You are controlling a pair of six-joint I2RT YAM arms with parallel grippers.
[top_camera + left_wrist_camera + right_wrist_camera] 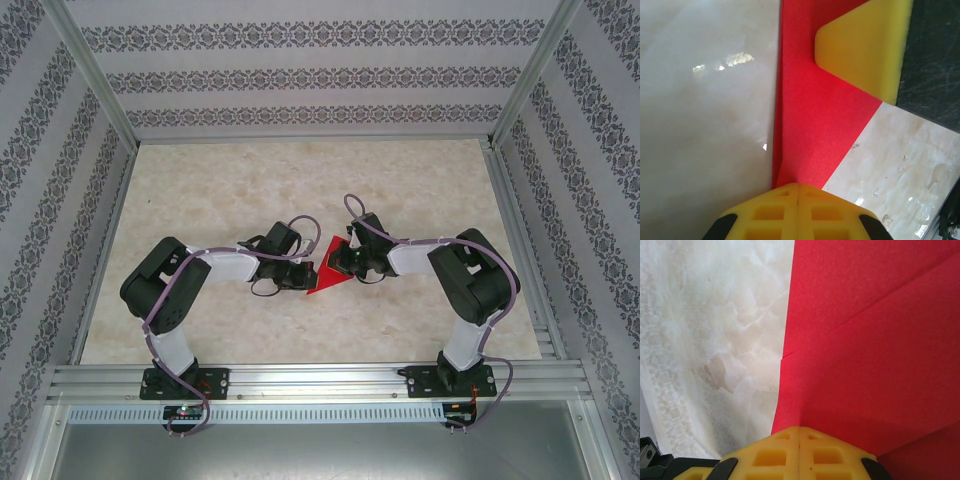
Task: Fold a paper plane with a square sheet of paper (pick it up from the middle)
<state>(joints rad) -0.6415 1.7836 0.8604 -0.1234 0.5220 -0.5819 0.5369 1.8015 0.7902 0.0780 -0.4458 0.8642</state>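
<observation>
Glossy marbled tabletop point(300, 180) bears creased, pointed red paper point(324, 277).

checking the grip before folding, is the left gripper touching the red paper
Touching. Left wrist view: the red paper runs into the tips of the shut left gripper, no gap.

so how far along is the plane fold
Done: the square sheet of paper is already folded into a creased, pointed shape. In hand: the left gripper and right gripper, both shut, have their tips on it from opposite sides. Left: it is a broad wedge, not yet a slim dart with a central ridge.
</observation>
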